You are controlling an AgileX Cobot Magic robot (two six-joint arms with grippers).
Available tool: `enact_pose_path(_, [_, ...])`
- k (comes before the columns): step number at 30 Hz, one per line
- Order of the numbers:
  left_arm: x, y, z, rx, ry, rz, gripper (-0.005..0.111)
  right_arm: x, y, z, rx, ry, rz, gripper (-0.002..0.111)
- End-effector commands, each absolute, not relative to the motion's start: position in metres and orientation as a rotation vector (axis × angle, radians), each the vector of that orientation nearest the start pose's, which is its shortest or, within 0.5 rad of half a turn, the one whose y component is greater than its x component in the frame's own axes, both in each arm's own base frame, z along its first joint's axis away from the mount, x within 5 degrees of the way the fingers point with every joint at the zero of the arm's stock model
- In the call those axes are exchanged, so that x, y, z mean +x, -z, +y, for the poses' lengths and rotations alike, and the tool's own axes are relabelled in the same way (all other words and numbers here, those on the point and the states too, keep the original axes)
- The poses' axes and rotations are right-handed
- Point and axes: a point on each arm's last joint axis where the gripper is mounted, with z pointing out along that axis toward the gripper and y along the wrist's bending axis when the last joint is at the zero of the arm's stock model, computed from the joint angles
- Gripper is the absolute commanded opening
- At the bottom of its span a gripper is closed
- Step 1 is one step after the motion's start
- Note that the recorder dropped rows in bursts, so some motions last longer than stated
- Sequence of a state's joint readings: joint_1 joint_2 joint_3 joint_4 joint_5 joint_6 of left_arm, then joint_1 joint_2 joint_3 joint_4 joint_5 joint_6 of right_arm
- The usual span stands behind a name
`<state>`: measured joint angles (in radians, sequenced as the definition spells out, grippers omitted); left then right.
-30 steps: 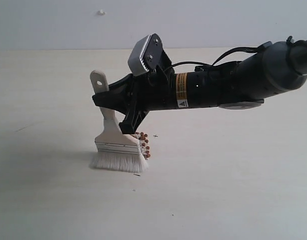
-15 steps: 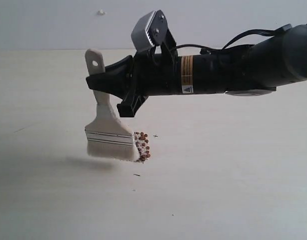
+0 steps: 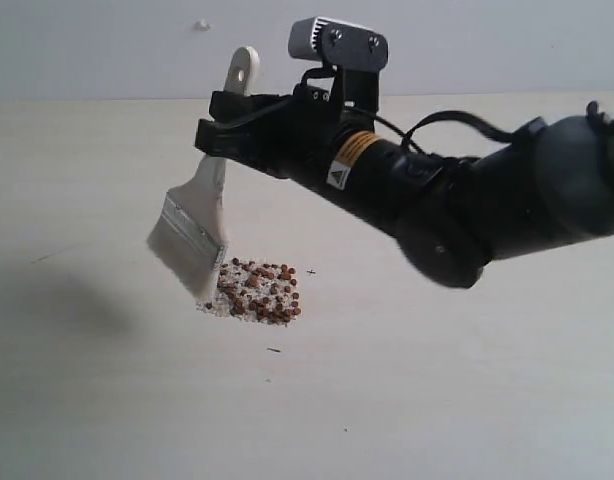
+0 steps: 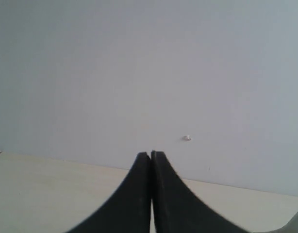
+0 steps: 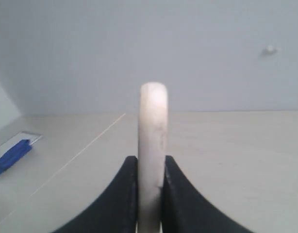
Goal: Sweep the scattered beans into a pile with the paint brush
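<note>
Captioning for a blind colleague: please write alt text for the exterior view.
The right gripper holds the paint brush by its handle, tilted above a table, its bristles at the edge of a small pile of beans.

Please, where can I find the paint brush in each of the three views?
Exterior view: paint brush left of centre, tilted, bristles by the left edge of the beans.
Left wrist view: partly in view, at the bottom right corner.
Right wrist view: centre, handle clamped in the right end effector.
Shared landmark: the small white wall bump.
</note>
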<state>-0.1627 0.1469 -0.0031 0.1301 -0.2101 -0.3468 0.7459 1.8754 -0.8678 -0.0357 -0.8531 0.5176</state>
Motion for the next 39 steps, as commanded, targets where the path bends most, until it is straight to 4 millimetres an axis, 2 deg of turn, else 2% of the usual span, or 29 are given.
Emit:
enact_pose_path(1, [0.066, -0.224, -0.013, -0.022, 0.339, 1.421, 0.0, 0.251, -0.182, 0.28, -0.048, -0.774, 1.696, 0.0])
enact_pose_path(5, [0.066, -0.224, -0.013, -0.022, 0.339, 1.421, 0.0, 0.228, -0.17, 0.287, 0.101, -0.644, 1.654, 0.0])
enact_pose_path(10, [0.066, -0.224, -0.013, -0.022, 0.339, 1.421, 0.0, 0.217, -0.157, 0.295, 0.153, -0.681, 1.639, 0.0])
enact_pose_path(16, [0.066, -0.224, -0.013, -0.022, 0.339, 1.421, 0.0, 0.219, -0.146, 0.292, 0.211, -0.655, 1.64, 0.0])
enact_pose_path(29, [0.066, -0.224, -0.013, -0.022, 0.339, 1.421, 0.0, 0.22, -0.144, 0.288, 0.238, -0.608, 1.628, 0.0])
enact_pose_path(39, [0.066, -0.224, -0.013, -0.022, 0.339, 1.421, 0.0, 0.231, -0.156, 0.306, 0.261, -0.564, 1.638, 0.0])
